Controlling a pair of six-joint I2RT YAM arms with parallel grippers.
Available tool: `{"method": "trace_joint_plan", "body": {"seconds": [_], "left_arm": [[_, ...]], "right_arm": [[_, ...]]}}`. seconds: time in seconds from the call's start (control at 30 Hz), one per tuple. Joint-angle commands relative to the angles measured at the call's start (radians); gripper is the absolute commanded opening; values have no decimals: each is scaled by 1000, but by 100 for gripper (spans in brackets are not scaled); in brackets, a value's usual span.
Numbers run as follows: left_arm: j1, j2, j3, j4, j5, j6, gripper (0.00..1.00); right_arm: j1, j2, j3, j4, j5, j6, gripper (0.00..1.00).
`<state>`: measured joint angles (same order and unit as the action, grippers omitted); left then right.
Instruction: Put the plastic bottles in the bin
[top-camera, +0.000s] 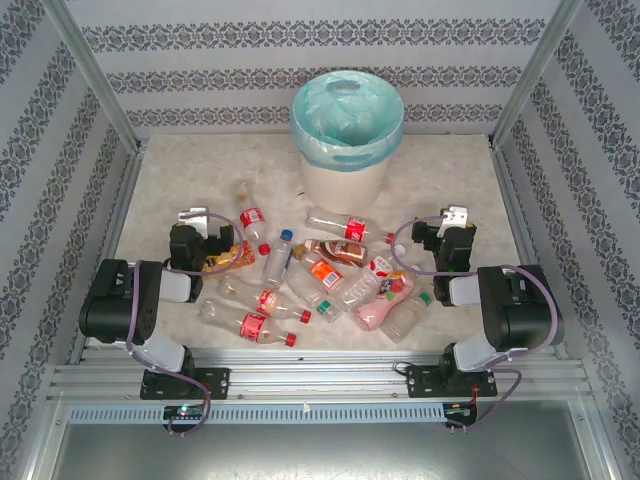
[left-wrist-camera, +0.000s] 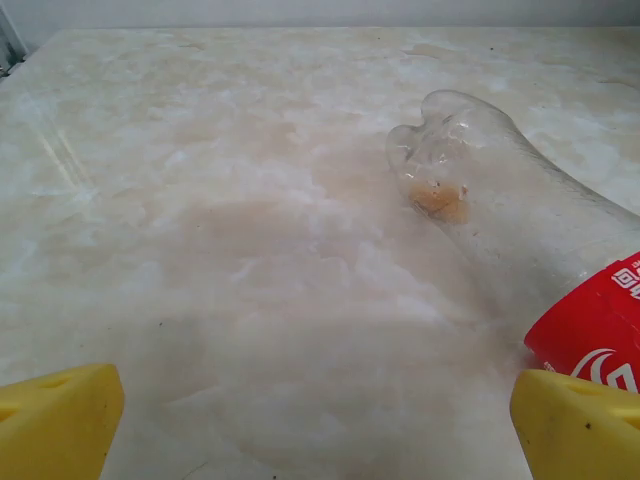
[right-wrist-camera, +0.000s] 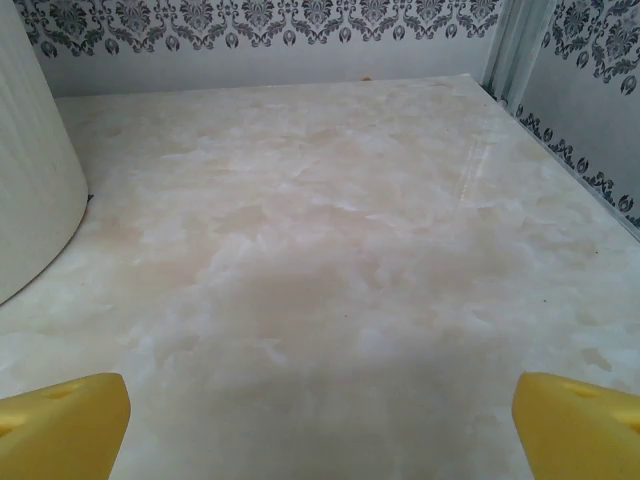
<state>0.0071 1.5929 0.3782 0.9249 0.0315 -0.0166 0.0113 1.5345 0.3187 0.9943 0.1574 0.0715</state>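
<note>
left gripper (top-camera: 197, 222) and right gripper (top-camera: 452, 218) hang low over the table (top-camera: 450, 170), jaws spread wide, both empty. bottles (top-camera: 320, 275) lie strewn between them, one just beside the left gripper. bin (top-camera: 345, 180) stands upright beyond them.

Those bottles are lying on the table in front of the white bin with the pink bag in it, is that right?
Not quite. The bag lining the bin is pale turquoise, not pink, as the top external view shows. The rest holds: the plastic bottles lie on the table in front of the white bin.
</note>
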Motion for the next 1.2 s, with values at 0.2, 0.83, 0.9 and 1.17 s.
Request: {"method": "trace_joint_plan", "body": {"seconds": [0.2, 0.83, 0.9, 1.17], "left_arm": [[5, -7, 16, -5, 22, 18, 100], [7, -7, 19, -9, 26, 17, 100], [7, -7, 18, -8, 26, 16, 100], [7, -49, -68, 126, -5, 6, 99]], "right_arm": [[13, -3, 19, 4, -8, -11, 98], [12, -3, 19, 3, -8, -9, 98], [13, -2, 19, 1, -8, -10, 98], [9, -67, 6, -35, 12, 4, 98]]}}
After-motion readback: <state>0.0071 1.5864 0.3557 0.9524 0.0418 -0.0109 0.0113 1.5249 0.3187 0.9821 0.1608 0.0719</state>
